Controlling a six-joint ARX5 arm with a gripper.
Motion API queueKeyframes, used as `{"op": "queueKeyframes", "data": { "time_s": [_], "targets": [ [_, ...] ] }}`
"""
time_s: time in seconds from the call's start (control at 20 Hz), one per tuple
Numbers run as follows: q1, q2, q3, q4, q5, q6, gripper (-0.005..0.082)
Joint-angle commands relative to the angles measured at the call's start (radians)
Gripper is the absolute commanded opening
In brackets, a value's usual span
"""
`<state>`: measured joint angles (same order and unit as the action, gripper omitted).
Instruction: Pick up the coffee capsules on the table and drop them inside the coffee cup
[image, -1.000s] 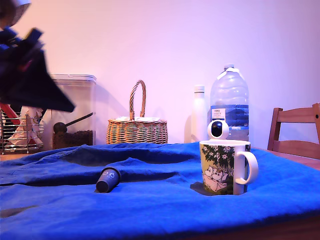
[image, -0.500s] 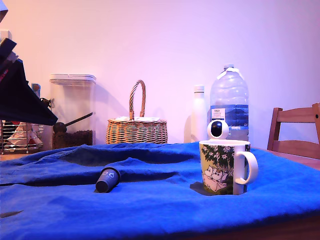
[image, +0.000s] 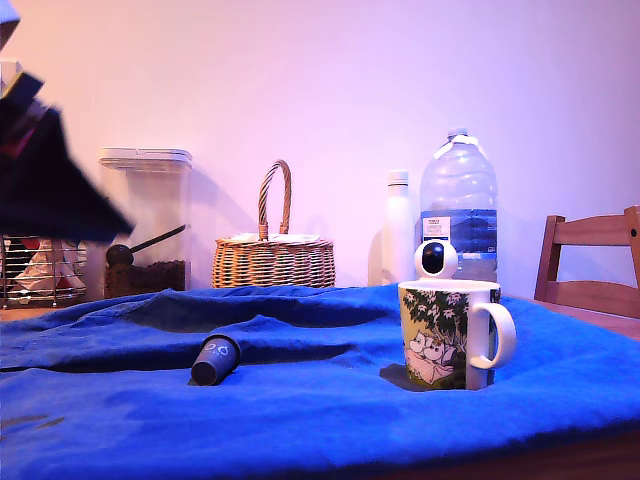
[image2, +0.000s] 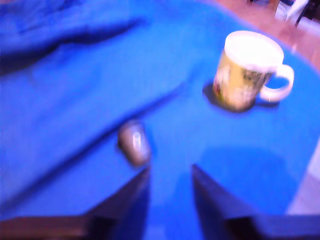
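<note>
capsule: one dark navy pod (image: 216, 360) with pale marks, lying on its side on the cloth, left of the mug in the exterior view. Only one showing.
mug: white cup (image: 450, 333) with the green-yellow cartoon print, upright, handle toward the exterior view's right, well apart from the pod.
table: covered by a wrinkled bright blue cloth (image: 330, 420), bare wood peeking out at the near right edge.
room: far side has a clear container (image: 146, 222), wicker basket (image: 274, 250), white bottle (image: 398, 226), big water jug (image: 459, 203) and a little round camera (image: 436, 258). Chair (image: 592, 262) at the right, pale wall behind.
change: pod and mug haven't budged; the arm's dark shape has swung a bit further into the exterior view's left.
arm: dark blurry mass (image: 45, 170) up high at far left.
gripper: (image2: 170, 187) fingers spread with a clear gap, nothing between them, pod just beyond one tip in the blurry wrist view.
</note>
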<state>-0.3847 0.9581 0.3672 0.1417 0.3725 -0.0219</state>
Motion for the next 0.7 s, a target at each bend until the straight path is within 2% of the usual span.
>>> {"op": "queueKeyframes", "data": {
  "time_s": [0.0, 0.4, 0.65],
  "targets": [
    [-0.008, 0.011, -0.04, 0.043, 0.003, -0.001, 0.0594],
    [-0.042, 0.018, -0.179, 0.299, -0.027, -0.034, 0.0594],
    [-0.086, 0.049, -0.182, 0.333, -0.118, -0.038, 0.0593]
  ]
}}
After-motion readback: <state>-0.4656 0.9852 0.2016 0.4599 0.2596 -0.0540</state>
